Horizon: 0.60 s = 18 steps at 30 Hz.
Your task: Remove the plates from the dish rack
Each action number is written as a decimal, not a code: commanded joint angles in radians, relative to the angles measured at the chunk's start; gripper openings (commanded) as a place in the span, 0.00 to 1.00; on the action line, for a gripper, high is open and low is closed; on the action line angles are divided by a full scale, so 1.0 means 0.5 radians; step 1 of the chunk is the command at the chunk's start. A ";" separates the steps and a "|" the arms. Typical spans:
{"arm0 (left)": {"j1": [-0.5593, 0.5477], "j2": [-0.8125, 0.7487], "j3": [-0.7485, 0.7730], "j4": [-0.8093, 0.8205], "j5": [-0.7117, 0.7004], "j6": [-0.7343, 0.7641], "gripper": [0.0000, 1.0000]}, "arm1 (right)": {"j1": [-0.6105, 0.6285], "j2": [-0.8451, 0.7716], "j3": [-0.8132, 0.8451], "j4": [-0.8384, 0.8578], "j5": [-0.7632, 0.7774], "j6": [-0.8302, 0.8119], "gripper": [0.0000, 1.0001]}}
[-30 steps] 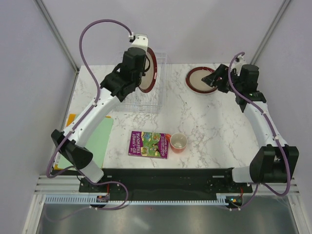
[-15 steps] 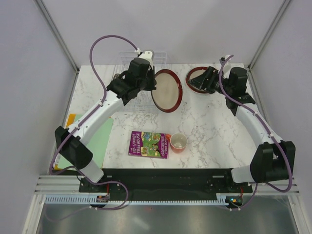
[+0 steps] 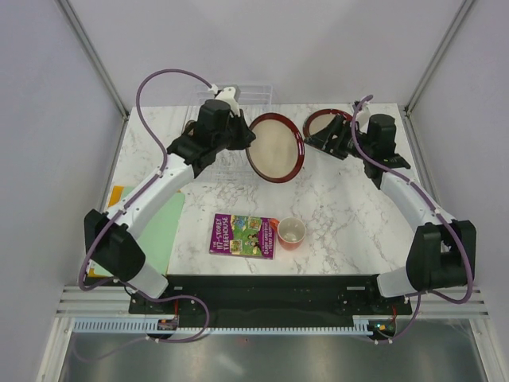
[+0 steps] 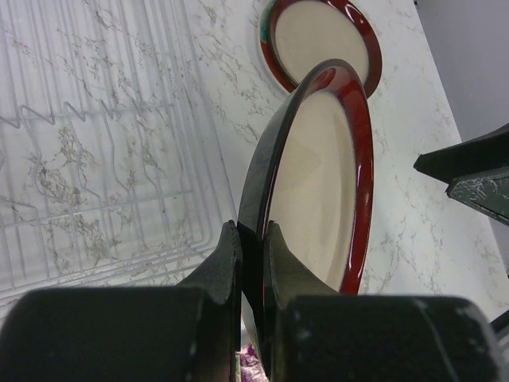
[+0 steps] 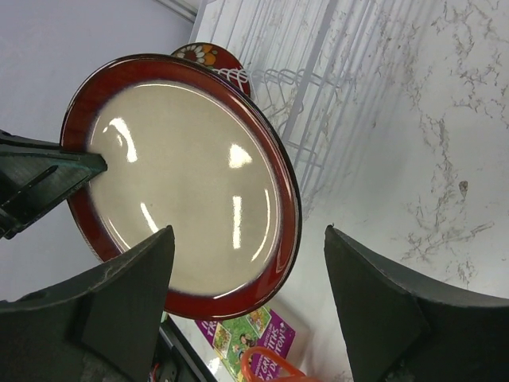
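Note:
My left gripper [image 3: 248, 142] is shut on the rim of a cream-centred, dark red rimmed plate [image 3: 276, 148] and holds it on edge in the air, right of the clear dish rack [image 3: 227, 163]. In the left wrist view the fingers [image 4: 225, 255] pinch the plate [image 4: 326, 175]. My right gripper [image 3: 320, 137] is open and empty, facing the plate [image 5: 183, 175] from the right, not touching it. A red-rimmed plate [image 4: 318, 40] lies flat on the table behind. A small red patterned plate [image 5: 208, 57] stands in the rack [image 5: 318, 79].
An orange cup [image 3: 291, 232] and a purple and green book [image 3: 242, 235] lie on the marble table [image 3: 358, 199] near the front. A green sheet [image 3: 159, 227] lies at the left edge. Grey walls close in both sides.
My left gripper has lowered the cream-centred plate and carried it right, turning it. My right gripper has moved left, towards the plate.

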 commanded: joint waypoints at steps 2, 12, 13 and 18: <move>0.033 -0.245 -0.050 0.542 0.146 -0.206 0.02 | 0.021 0.047 -0.032 0.113 -0.034 -0.010 0.83; 0.085 -0.251 -0.191 0.745 0.318 -0.371 0.02 | 0.067 0.133 -0.142 0.493 -0.181 0.216 0.82; 0.088 -0.248 -0.204 0.809 0.340 -0.381 0.02 | 0.067 0.154 -0.149 0.537 -0.215 0.241 0.82; 0.100 -0.238 -0.314 0.981 0.456 -0.500 0.02 | 0.083 0.240 -0.194 0.834 -0.322 0.413 0.58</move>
